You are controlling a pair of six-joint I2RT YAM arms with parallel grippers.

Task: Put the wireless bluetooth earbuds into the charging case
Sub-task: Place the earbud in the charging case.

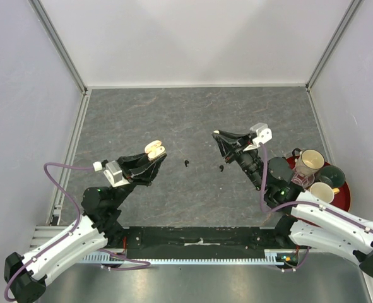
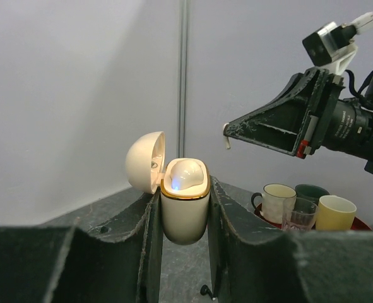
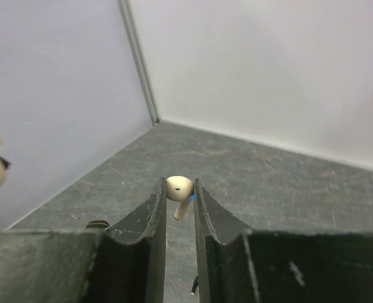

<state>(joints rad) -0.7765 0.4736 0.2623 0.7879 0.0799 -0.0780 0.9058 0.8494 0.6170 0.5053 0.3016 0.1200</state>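
Observation:
My left gripper (image 1: pixel 156 153) is shut on the cream charging case (image 2: pixel 185 214), held upright off the table. The case's lid (image 2: pixel 144 161) is swung open to the left, and one cream earbud (image 2: pixel 186 173) sits in it with a blue light below. My right gripper (image 3: pixel 180 187) is shut on a second cream earbud (image 3: pixel 179 189), stem hanging down, raised above the table to the right of the case and apart from it (image 1: pixel 216 133). Two black earbuds (image 1: pixel 186 163) (image 1: pixel 221 168) lie on the grey table between the arms.
A red tray (image 1: pixel 344 197) with several mugs and a glass (image 2: pixel 297 213) stands at the right, beside the right arm. White walls with metal rails close in the table at the back and both sides.

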